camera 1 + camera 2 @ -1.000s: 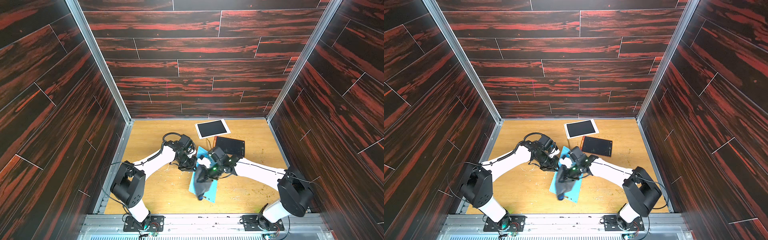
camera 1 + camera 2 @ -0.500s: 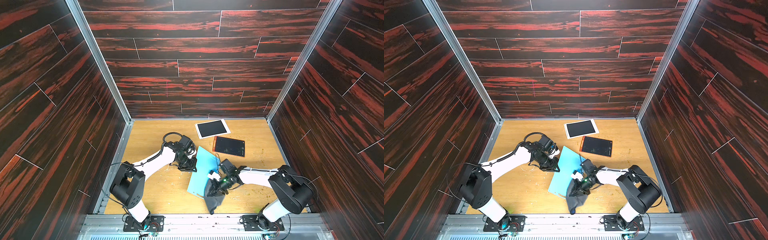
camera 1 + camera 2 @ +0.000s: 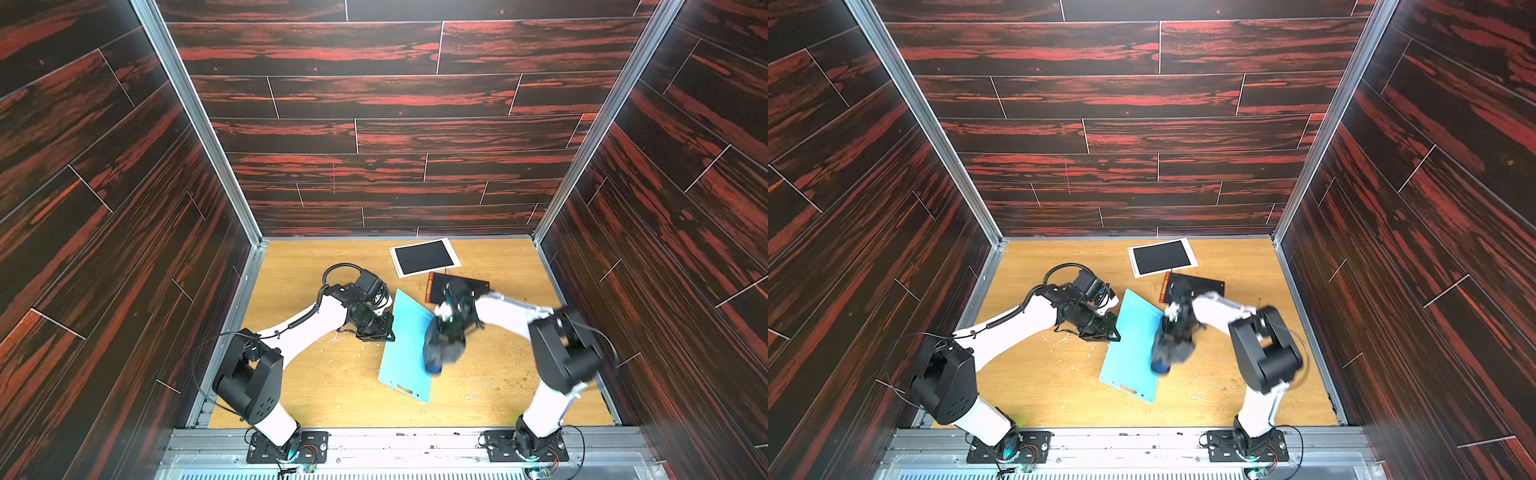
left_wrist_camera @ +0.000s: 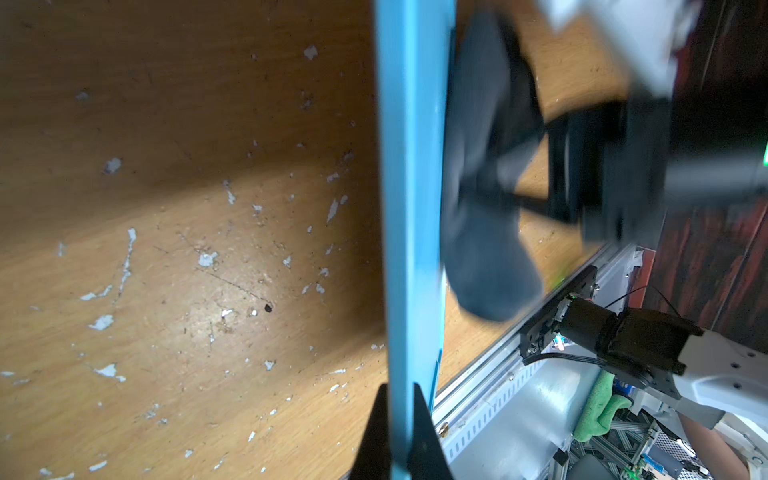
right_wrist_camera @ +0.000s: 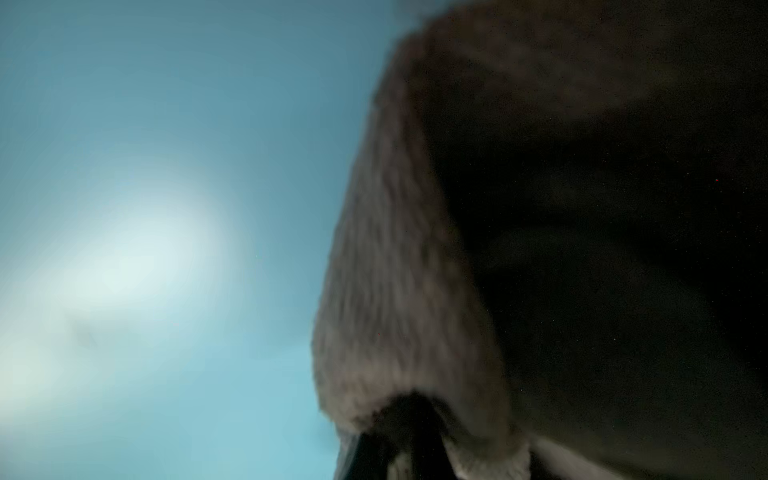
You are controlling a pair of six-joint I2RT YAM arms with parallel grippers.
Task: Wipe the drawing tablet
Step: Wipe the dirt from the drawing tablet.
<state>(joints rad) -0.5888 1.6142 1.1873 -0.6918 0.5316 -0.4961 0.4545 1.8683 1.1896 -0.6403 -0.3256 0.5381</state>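
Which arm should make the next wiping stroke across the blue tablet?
Right: the right gripper holds the dark cloth at the blue tablet; the left gripper is clamped on its edge, propping it.

The right gripper point(image 3: 451, 322) swept the cloth point(image 3: 440, 349) back — onto the blue tablet point(image 3: 403, 357)

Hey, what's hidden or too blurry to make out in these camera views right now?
- right gripper: motion-blurred in both top views; the dark cloth covers most of it in the right wrist view.
- blue tablet face: seen only edge-on in the left wrist view; the cloth covers part in both top views.
- orange-edged tablet: the right arm overlaps its near side in both top views.
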